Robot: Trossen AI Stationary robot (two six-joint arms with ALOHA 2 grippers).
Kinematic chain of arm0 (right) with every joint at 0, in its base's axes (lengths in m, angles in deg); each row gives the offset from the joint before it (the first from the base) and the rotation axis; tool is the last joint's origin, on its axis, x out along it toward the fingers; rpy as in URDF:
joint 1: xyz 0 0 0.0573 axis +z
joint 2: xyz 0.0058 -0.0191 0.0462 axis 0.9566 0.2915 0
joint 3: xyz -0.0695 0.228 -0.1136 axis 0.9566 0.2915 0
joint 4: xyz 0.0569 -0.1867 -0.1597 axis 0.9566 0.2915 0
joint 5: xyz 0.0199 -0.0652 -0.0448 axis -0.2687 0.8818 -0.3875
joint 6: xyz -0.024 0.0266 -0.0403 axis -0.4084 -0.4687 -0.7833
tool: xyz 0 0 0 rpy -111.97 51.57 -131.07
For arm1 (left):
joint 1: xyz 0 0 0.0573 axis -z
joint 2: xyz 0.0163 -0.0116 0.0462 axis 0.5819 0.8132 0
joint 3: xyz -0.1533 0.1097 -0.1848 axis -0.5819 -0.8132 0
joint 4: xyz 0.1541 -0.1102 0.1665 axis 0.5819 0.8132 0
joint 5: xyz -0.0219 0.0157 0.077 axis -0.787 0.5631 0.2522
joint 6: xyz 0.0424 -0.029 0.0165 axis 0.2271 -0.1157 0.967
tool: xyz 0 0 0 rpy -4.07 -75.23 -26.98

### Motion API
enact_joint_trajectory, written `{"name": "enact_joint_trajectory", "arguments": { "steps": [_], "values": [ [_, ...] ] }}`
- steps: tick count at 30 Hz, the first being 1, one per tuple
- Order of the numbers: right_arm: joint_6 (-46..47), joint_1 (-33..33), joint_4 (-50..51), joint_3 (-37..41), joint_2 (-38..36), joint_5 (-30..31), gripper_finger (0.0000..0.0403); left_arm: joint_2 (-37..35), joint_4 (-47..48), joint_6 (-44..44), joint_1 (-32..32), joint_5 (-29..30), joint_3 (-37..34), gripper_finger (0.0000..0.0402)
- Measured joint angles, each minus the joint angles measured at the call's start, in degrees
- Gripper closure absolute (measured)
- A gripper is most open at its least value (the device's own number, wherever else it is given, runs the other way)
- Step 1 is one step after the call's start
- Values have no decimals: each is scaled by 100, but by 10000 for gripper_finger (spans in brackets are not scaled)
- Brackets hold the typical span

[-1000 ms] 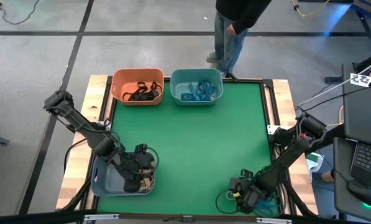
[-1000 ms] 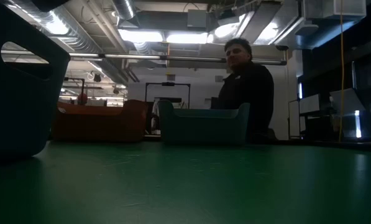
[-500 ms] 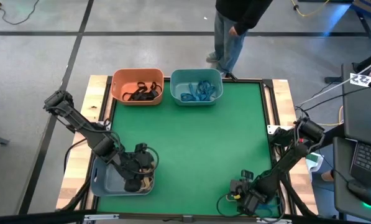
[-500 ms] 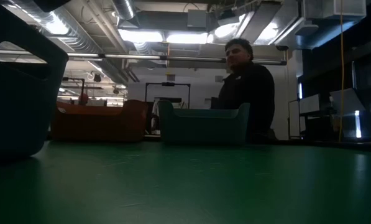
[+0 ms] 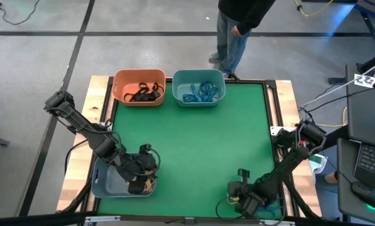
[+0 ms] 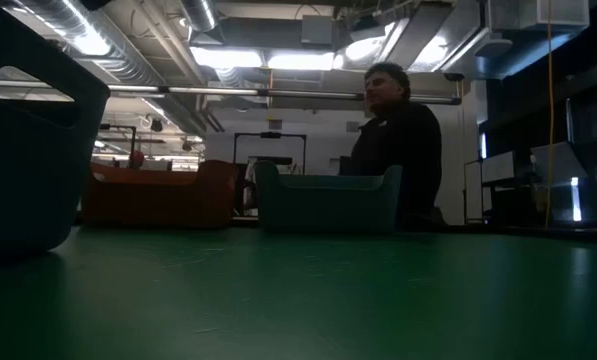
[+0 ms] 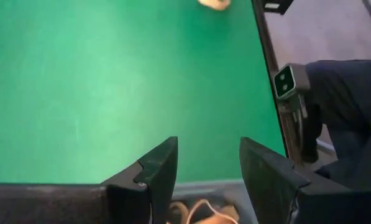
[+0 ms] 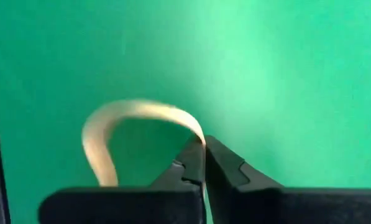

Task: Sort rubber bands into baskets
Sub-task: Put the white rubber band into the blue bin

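Note:
My right gripper [image 5: 235, 191] is low at the table's near edge, right of the middle, shut on a tan rubber band [image 8: 132, 115]. My left gripper [image 5: 141, 180] is open over the right end of the grey-blue basket [image 5: 105, 182], above several tan bands [image 7: 197, 211] that lie in it. The orange basket [image 5: 139, 86] at the far edge holds black bands. The teal basket [image 5: 198, 86] beside it holds blue bands. In the low view the grey-blue basket [image 6: 28, 150] stands close at the left, and the orange basket [image 6: 158, 195] and the teal basket [image 6: 328, 200] stand far off. My right gripper pinches the tan band between its two fingertips [image 8: 194, 158], at one point of the strip [image 8: 201, 140]. The rest of the loop [image 8: 95, 143] arches out beyond the fingers over the green mat. I cannot tell whether the band is clear of the mat.
The green mat [image 5: 218, 144] between the baskets and the grippers is bare. A person [image 5: 237, 25] stands beyond the far edge, behind the teal basket. Black cables [image 5: 228, 204] lie at the near edge by the right arm. A small camera [image 7: 291, 81] sits at the mat's edge.
My right gripper has shifted a little toward the table's left edge along the near edge, and has closed.

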Motion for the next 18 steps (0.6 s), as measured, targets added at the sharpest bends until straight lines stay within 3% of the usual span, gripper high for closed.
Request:
{"name": "enact_joint_trajectory", "arguments": {
  "steps": [3, 11, 18],
  "values": [
    [-224, -17, 22, -208, -120, 606, 395, 13, -387, 290, 0, 107, -95, 233],
    [-1107, -404, 25, -668, -244, 1457, 399, 198, -1104, 794, -106, 407, -205, 233],
    [-1870, -857, -41, -946, -244, 1853, 398, 658, -1883, 1388, -249, 472, -207, 233]
  ]
}}
